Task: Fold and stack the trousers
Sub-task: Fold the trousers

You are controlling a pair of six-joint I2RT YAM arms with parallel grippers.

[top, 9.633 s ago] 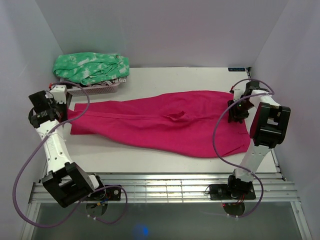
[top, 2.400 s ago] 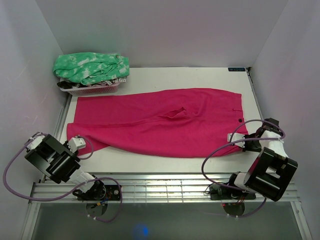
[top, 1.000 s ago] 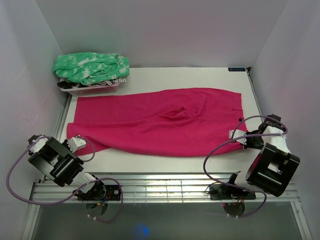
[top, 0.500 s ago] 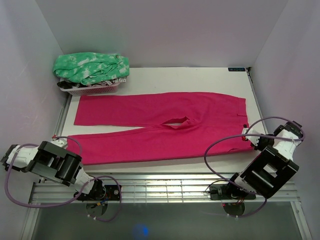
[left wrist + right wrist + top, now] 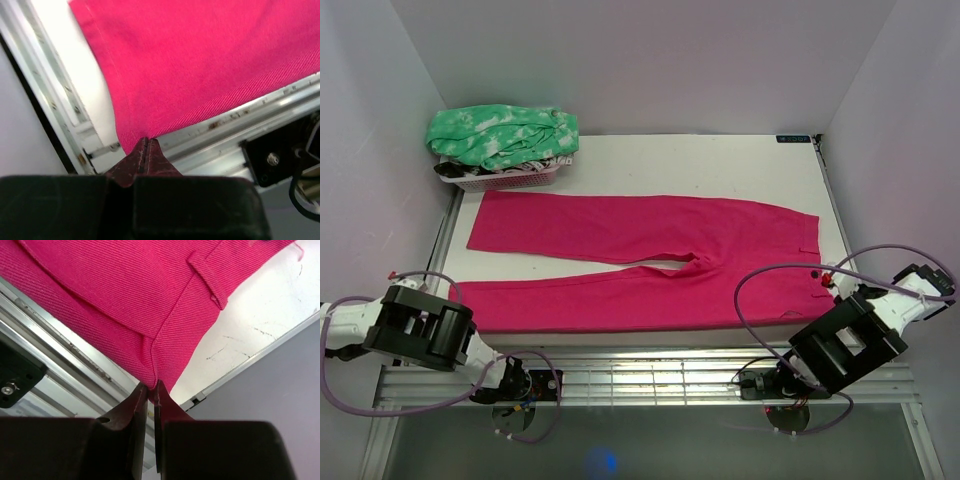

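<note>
Two claws are noted at the near edge of the table (image 5: 720,165), each pinching cloth. The left gripper (image 5: 145,144) is seen with its fingers pressed together on the trousers (image 5: 640,250), a corner of the nearer leg's hem being caught right at the fingertips. Ahead of this claw and to its right the pink weave is spread flat. A strip of bare table is left on the claw's left side. The metal rail (image 5: 235,120) lies just beside the tips, with the cloth edge held up above it. The right gripper (image 5: 151,386) is likewise closed, its tips nipping the near corner of the waistband at a seam. A belt loop (image 5: 205,280) is seen ahead of those tips and slightly to the right. Bare white table lies further right, and the rail runs off to the claw's left under the cloth edge. From above, the trousers are recorded stretched flat between the two claws: waist at the right claw, both legs running toward the left one. The nearer leg runs along the table's near edge, and the farther leg angles away beyond it, a wedge of table showing between them. Well beyond the left claw, in the far corner, a basket (image 5: 510,178) is noted near the farther leg's hem. A green-and-white garment (image 5: 500,135) is heaped on it.
</note>
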